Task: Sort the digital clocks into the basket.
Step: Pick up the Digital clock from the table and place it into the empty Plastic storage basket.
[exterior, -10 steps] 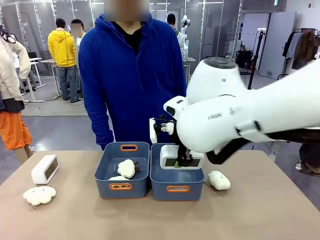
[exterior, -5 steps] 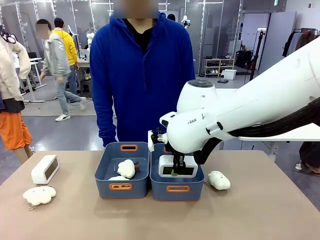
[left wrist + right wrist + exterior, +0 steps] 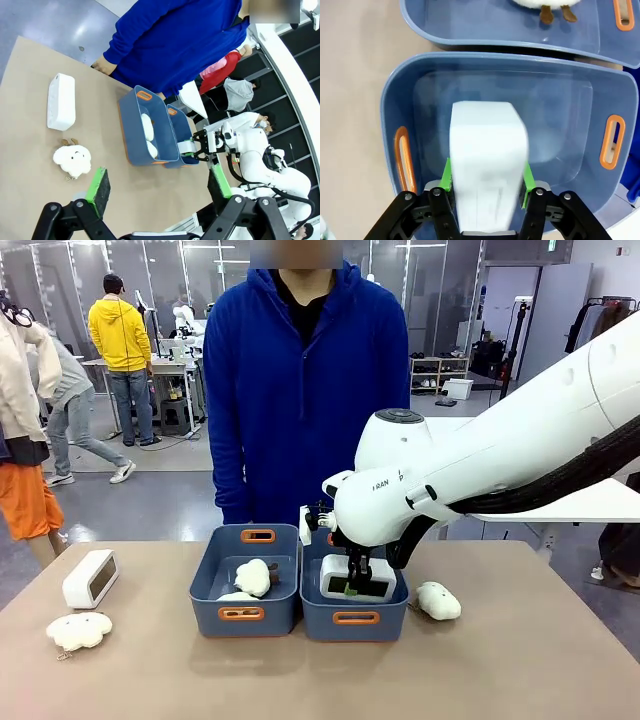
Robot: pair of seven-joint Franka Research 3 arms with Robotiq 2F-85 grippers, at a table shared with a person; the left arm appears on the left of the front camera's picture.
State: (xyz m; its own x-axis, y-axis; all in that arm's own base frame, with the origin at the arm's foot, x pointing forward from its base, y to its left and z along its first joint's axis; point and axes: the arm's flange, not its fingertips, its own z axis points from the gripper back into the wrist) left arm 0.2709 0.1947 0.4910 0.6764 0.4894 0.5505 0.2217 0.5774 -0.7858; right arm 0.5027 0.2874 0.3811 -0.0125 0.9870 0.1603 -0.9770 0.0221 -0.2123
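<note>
One digital clock (image 3: 358, 578), white with a dark screen, sits low inside the right basket (image 3: 356, 619). My right gripper (image 3: 352, 585) reaches down into this basket from above. In the right wrist view the clock (image 3: 487, 150) is blurred between the green pads (image 3: 447, 175), which stand slightly open at its sides, over the basket floor (image 3: 560, 125). A second digital clock (image 3: 90, 578) stands on the table at far left, also seen in the left wrist view (image 3: 61, 101). My left gripper (image 3: 159, 181) hangs open high above the table, holding nothing.
The left blue basket (image 3: 242, 615) holds cream plush toys (image 3: 253, 577). Another plush (image 3: 78, 630) lies at the front left, and one (image 3: 438, 600) right of the baskets. A person in a blue hoodie (image 3: 300, 390) stands at the far edge.
My right arm has lowered the clock into the right basket, and its jaws have begun to part. The left arm and the other clock have stayed put.
</note>
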